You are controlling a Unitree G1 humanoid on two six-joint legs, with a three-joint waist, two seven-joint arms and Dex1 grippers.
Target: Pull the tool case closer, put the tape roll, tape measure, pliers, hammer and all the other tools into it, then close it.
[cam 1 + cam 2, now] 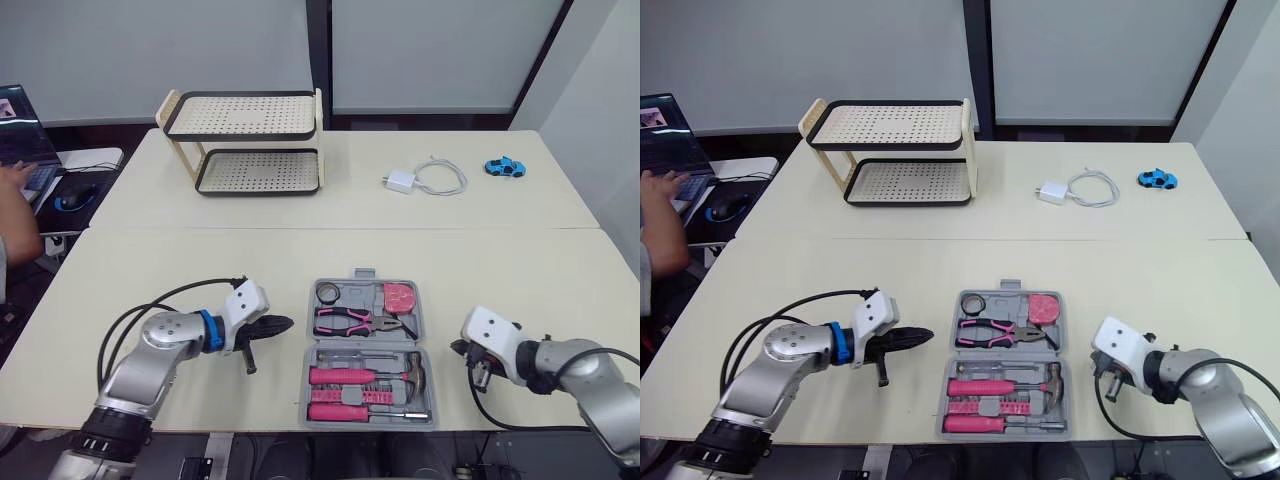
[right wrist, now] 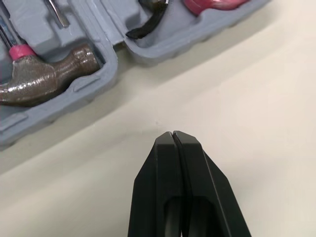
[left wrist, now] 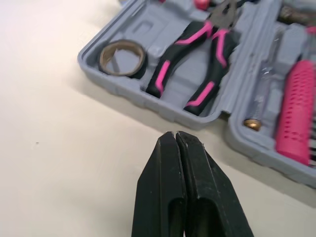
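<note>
Tool case (image 1: 366, 343) is seen open & flat near front edge of surface (image 1: 200, 270), abt mid-width. In far half: tape roll (image 1: 327, 291) at left end, pliers (image 1: 355, 322) in the middle, pink tape measure (image 1: 400, 297) at right end. In near half: hammer (image 2: 44, 81) w/ head at right end, pink-handled screwdrivers (image 1: 345, 376) alongside. Left tool (image 3: 176, 134) is seen fully closed, nothing held, just beside case's left side, tips aimed at it, not touching. Right tool (image 2: 172, 134) is likewise closed & empty, over bare surface just off case's right side. Toward far edge are found a two-tier rack (image 1: 245, 140) (left), white charger (image 1: 400, 181) w/ cable, blue toy car (image 1: 505, 167) (right).
</note>
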